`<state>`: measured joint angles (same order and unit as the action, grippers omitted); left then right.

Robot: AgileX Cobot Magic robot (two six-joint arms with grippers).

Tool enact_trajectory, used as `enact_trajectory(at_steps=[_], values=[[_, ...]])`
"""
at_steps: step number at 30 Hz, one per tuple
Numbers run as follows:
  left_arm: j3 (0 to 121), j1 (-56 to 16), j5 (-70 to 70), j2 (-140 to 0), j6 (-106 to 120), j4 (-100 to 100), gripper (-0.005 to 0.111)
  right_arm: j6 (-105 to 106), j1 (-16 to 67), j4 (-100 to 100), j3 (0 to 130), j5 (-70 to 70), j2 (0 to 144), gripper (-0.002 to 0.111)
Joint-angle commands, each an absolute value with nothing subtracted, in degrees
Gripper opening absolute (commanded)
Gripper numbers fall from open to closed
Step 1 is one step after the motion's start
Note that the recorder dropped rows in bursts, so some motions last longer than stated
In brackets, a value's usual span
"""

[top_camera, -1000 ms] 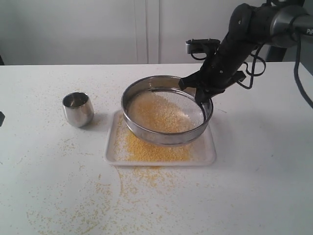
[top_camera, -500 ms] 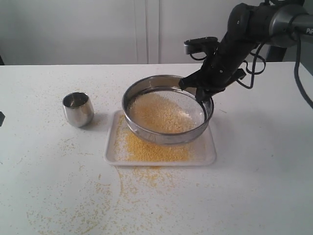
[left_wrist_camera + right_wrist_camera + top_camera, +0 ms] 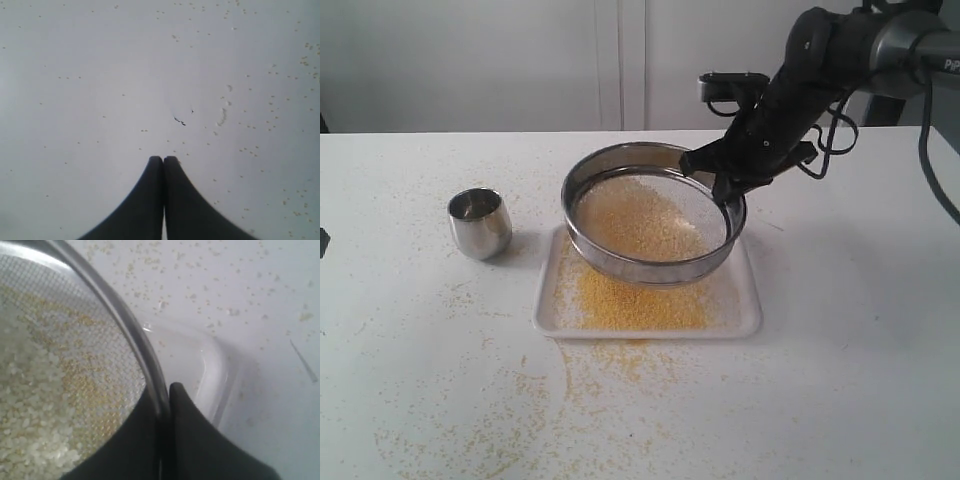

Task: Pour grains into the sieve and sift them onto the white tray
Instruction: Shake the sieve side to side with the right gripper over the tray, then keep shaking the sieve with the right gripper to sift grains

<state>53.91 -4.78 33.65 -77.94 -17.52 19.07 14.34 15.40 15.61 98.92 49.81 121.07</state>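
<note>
The steel sieve (image 3: 610,262) hangs tilted just above the white tray (image 3: 745,318), with my right gripper (image 3: 730,192) shut on its far right rim. In the right wrist view the right gripper (image 3: 165,395) pinches the sieve rim (image 3: 125,320), one finger inside the ring and one outside. Whitish and yellow grains (image 3: 640,220) lie on the mesh, and a yellow layer of grains (image 3: 630,305) covers the tray under it. The tray corner (image 3: 220,365) shows beside the rim. My left gripper (image 3: 163,160) is shut on nothing over bare table and is not seen in the exterior view.
A small steel cup (image 3: 479,222) stands upright on the table left of the tray. Yellow grains are scattered over the table (image 3: 520,400) in front of the tray and to its left. The right arm (image 3: 850,50) reaches in from the upper right.
The sieve has shifted a little left and back in the right gripper's hold, with the grains sliding across the mesh. The cup and tray have stayed put.
</note>
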Motion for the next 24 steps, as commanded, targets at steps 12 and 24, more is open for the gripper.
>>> enact_trajectory(at_steps=[12,24], values=[[53.71,-4.67,34.17,-77.30,-17.82,19.33,0.000,24.03,15.62,19.13,100.01,50.99,121.90,0.000],[53.71,-4.67,34.17,-77.30,-17.82,19.33,0.000,26.47,14.94,20.58,99.85,51.10,122.03,0.000]])
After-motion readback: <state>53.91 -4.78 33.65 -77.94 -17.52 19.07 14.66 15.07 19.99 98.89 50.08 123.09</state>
